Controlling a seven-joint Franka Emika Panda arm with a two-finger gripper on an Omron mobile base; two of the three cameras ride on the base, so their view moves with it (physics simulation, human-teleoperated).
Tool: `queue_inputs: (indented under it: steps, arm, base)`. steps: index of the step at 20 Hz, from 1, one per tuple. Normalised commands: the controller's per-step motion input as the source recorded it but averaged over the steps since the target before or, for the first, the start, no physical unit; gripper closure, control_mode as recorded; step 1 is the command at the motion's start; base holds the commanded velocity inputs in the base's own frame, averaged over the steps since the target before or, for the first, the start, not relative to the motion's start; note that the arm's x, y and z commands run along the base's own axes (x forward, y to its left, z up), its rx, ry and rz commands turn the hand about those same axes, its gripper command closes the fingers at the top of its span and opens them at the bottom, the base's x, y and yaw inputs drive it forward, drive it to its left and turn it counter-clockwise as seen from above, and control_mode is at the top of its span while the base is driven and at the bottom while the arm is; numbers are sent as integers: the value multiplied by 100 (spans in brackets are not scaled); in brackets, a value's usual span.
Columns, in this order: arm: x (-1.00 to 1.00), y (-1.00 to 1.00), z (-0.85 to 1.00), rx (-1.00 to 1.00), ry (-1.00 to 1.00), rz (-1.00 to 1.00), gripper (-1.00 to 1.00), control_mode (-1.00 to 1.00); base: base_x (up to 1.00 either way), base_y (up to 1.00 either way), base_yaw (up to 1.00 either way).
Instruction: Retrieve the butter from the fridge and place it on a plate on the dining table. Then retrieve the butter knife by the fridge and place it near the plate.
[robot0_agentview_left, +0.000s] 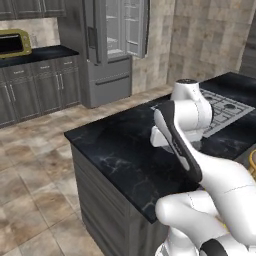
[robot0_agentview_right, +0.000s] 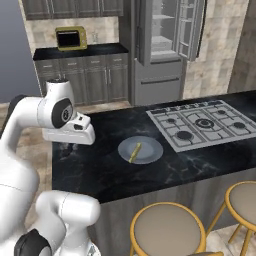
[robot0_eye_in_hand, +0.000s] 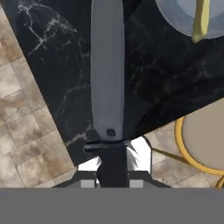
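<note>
Already the first half looks finished, judging by the layout: across the room the fridge (robot0_agentview_right: 165, 45) stands with doors open, and on the dining table (robot0_agentview_right: 100, 170) the plate (robot0_agentview_right: 140, 150) carries the butter (robot0_agentview_right: 135, 152). Now the second step is in hand. The gripper (robot0_eye_in_hand: 113, 177) is clamped on the butter knife (robot0_eye_in_hand: 107, 70), whose grey blade hangs above the tabletop edge, left of the plate. Next, I judge, it must lower and release the knife beside the plate.

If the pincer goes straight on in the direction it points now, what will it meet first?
Probably the bare black top of the dining table. The knife held in the pincer would touch first, left of the plate; depth is unclear.
</note>
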Motion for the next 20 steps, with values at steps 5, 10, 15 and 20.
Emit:
queue_inputs:
  steps: [5, 10, 15, 20]
  arm:
    - [99, -34, -41, 0, -3, 0, 100, -100]
    - [85, -4, -25, -2, -1, -3, 100, -100]
    - [77, 8, -27, -4, 0, -10, 100, -100]
    - [41, 0, -48, -11, -1, -10, 100, -100]
  base:
    - [0, 0, 0]
    - [0, 0, 0]
    - [0, 0, 0]
    - [0, 0, 0]
